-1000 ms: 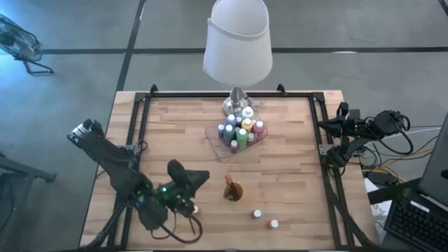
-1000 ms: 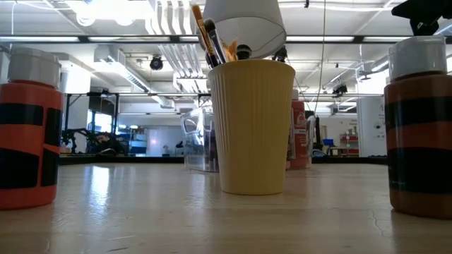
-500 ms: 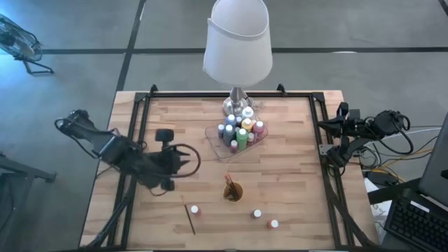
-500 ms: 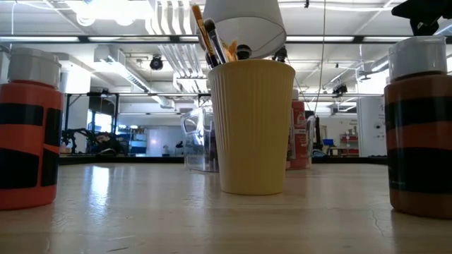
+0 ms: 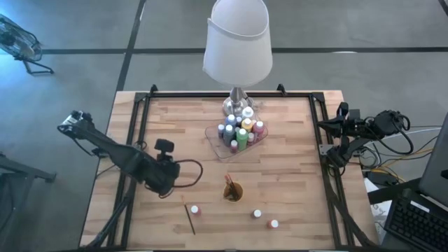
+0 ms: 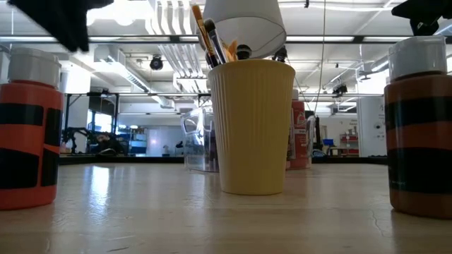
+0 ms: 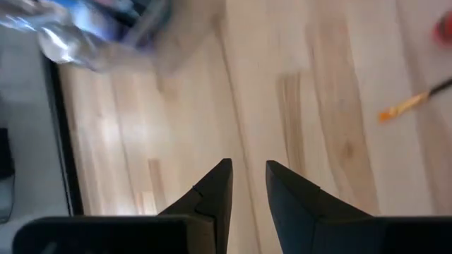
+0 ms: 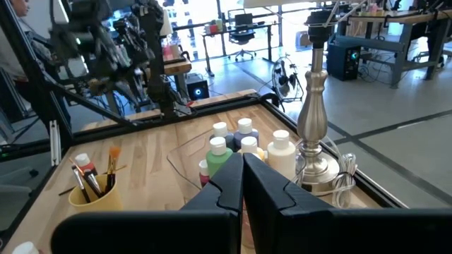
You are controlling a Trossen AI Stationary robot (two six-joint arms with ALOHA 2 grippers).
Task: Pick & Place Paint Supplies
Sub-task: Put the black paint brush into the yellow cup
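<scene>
Left gripper (image 5: 162,180) sits above the left half of the wooden table (image 5: 294,164), between the table's left rail and the cup; in the left wrist view its two fingers (image 7: 215,194) stand a small gap apart with bare wood showing between them, nothing held. Right gripper (image 8: 242,180) is parked over the table's right rail, fingers pressed together and empty. Paint bottles (image 5: 240,130), white-capped and in mixed colours, stand clustered in a clear plastic tray (image 5: 213,134) just in front of the lamp base (image 5: 238,103), toward the far middle of the table; the lamp shade (image 5: 238,38) overhangs that area. Small cup (image 5: 233,190) stands near the table's centre toward the near side, with brushes (image 6: 208,35) upright in it, handles down. Three bottles stand loose near the front edge: one (image 5: 195,209) left of the cup, with a single dark-handled brush (image 5: 190,219) lying flat just beside it; two others (image 5: 257,213) and (image 5: 272,224) to the right of the cup, close to each other. Low view: two orange-and-black bottles flank the cup, one (image 6: 27,130) at the left edge, one (image 6: 418,127) at the right edge.
</scene>
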